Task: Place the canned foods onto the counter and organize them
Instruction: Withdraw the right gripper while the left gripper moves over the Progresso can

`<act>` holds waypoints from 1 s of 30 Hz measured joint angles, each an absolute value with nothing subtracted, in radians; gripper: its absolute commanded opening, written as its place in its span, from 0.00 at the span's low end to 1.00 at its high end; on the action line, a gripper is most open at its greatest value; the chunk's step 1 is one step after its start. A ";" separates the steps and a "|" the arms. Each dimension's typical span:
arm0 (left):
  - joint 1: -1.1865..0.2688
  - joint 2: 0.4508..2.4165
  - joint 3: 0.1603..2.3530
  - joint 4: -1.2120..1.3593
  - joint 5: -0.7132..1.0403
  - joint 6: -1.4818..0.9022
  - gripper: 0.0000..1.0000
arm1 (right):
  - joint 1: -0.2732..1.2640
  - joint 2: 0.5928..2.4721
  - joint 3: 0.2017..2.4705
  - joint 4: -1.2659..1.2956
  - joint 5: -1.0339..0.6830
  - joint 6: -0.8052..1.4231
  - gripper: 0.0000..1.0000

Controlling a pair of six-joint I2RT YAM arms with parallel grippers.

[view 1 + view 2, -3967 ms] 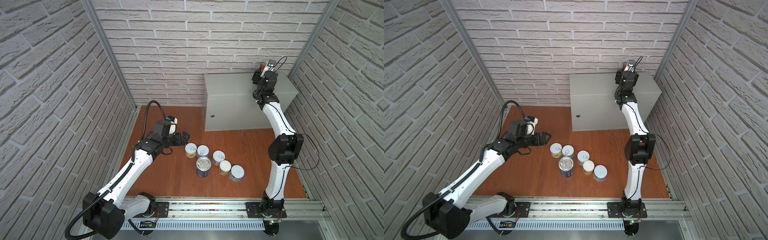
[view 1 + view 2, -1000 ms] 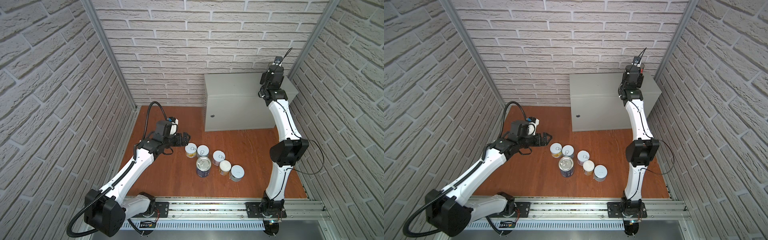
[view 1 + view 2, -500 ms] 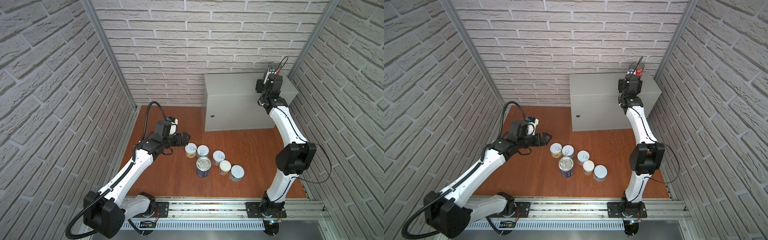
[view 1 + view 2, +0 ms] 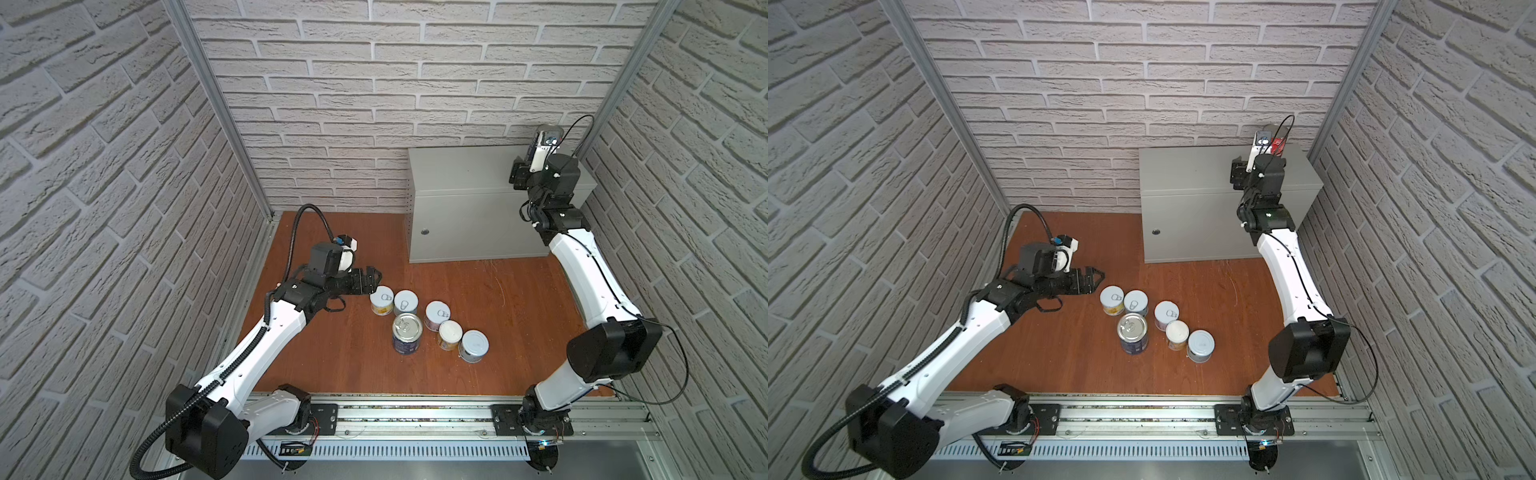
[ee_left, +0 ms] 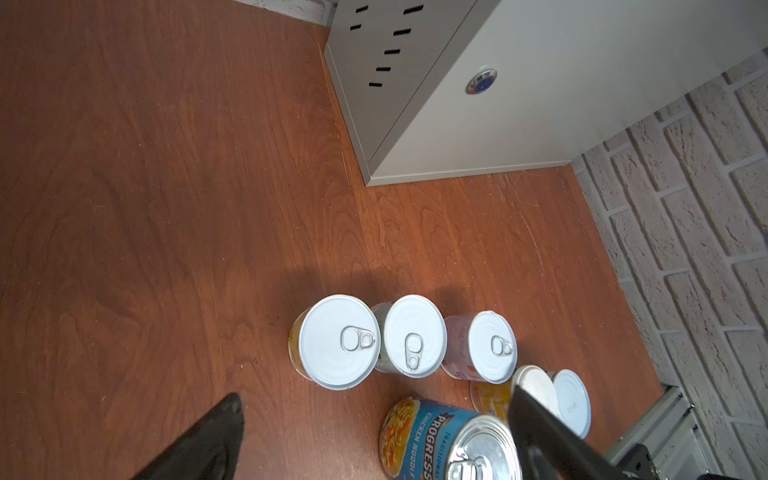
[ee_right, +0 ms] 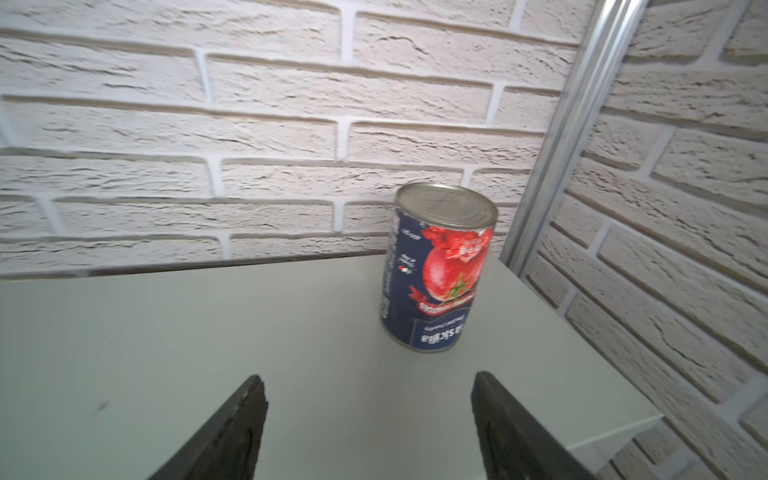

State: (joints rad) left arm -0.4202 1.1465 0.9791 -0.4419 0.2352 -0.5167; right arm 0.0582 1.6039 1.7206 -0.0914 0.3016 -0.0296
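A tall dark-blue tomato can [image 6: 436, 270] stands upright on the pale grey counter [image 4: 465, 174], in its back right corner by the wall; its red label [image 4: 1278, 144] peeks past the wrist in a top view. My right gripper [image 6: 368, 382] hovers over the counter top just short of that can, open and empty. Several canned foods cluster on the floor: a tall blue soup can [image 4: 407, 331], then yellow [image 4: 381, 300], white [image 4: 405, 302], pink [image 4: 437, 314], orange [image 4: 449, 333] and grey [image 4: 473, 345] short ones. My left gripper [image 4: 374, 276] is open beside the yellow can, holding nothing.
The cans stand on a red-brown wooden floor [image 4: 519, 299] in front of the counter. Brick walls enclose three sides, with an aluminium post [image 6: 557, 137] right behind the tomato can. A metal rail [image 4: 415, 411] carrying both arm bases runs along the front.
My right gripper has opened, left the tomato can standing on the counter's back right corner, and drawn back from it. The left arm has stayed put.
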 measured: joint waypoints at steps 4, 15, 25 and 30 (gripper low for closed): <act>-0.421 1.142 0.960 -0.448 0.245 -0.509 0.98 | 0.154 1.525 1.655 -0.125 0.278 -0.009 0.78; -0.434 1.076 0.917 -0.447 0.285 -0.498 0.99 | 0.241 1.299 1.393 -0.315 0.169 0.134 0.77; -0.446 1.127 0.917 -0.416 0.347 -0.515 0.98 | 0.258 1.272 1.308 -0.469 0.075 0.196 0.76; -0.496 1.132 0.917 -0.415 0.337 -0.515 0.98 | 0.258 1.245 1.269 -0.506 0.046 0.207 0.75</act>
State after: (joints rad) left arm -0.4961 1.1316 0.9173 -0.4152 0.3374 -0.5152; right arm 0.2584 1.2449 1.2694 -0.5056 0.0456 0.2073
